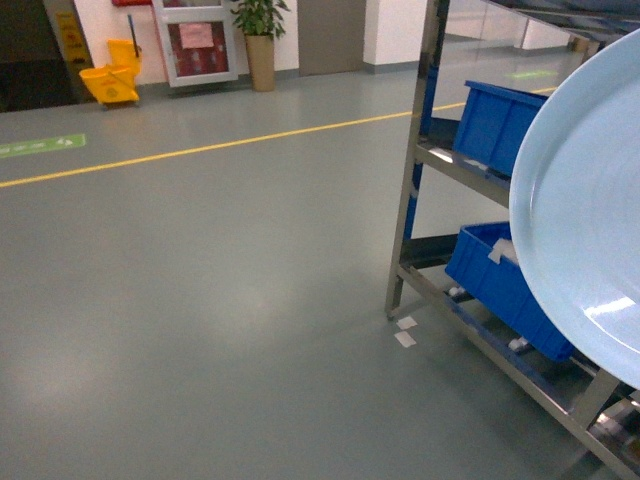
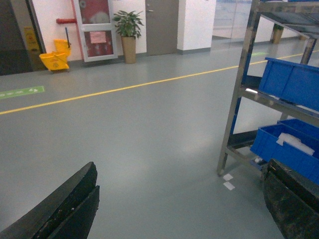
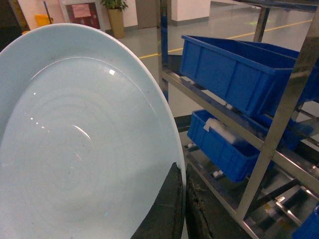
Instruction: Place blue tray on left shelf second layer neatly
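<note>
Ahead, the head view looks down on a grey-green floor crossed by a yellow line (image 1: 230,143). The blue tray (image 1: 585,220) fills the right edge, tilted on its rim and held up in the air in front of the steel rack (image 1: 425,150). Two royal-blue crates (image 1: 495,120) sit on the rack's tiers behind it. A yellow mop bucket (image 1: 112,78) and a potted plant (image 1: 260,40) stand by the far wall.

From the left wrist view, the left gripper (image 2: 179,209) shows two dark fingers (image 2: 65,209) spread wide apart with nothing between them, only bare floor.

From the right wrist view, the tray's ringed face covers the left half. The right gripper (image 3: 182,209) is closed on the tray's rim, one dark finger (image 3: 164,209) pressed against its face. Beside it, the left shelf second layer (image 3: 214,107) carries a blue crate, with the tray well short of it.
</note>
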Robot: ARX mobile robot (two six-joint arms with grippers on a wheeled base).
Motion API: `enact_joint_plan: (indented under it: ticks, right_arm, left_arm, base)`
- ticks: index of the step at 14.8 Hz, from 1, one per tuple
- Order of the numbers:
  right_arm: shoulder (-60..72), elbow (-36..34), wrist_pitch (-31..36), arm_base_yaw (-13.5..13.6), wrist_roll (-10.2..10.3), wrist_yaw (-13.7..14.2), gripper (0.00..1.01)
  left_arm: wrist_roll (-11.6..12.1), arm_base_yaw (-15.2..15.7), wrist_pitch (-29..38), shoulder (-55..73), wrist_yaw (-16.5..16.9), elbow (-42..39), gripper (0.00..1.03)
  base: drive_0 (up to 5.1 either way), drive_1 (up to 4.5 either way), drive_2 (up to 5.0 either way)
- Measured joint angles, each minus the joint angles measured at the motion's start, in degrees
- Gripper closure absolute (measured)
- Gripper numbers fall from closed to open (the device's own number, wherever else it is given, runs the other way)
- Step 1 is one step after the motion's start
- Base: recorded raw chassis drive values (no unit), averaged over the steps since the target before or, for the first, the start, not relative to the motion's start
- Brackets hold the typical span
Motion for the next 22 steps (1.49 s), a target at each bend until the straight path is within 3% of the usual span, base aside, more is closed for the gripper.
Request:
enact_joint_plan:
  ticks: [6, 13, 22]
  right_arm:
    - [0.1, 0.0, -0.1, 0.0, 0.0, 0.0, 0.99]
    - [-0.3, 0.0, -0.1, 0.0, 0.0, 0.0, 0.99]
    - [0.0, 0.0, -0.1, 0.0, 0.0, 0.0, 0.99]
  left_arm:
    - [0.0, 0.0, -0.2, 0.0, 0.0, 0.0, 0.05]
    - [0.0, 0.0, -0.1, 0.0, 0.0, 0.0, 0.05]
    - [0.0, 0.0, 0.0, 0.0, 0.0, 0.0, 0.05]
  base:
    - [-1.7, -1.04, -2.4]
    - [-1.7, 2.42, -5.9]
    - [-1.6, -1.61, -1.6]
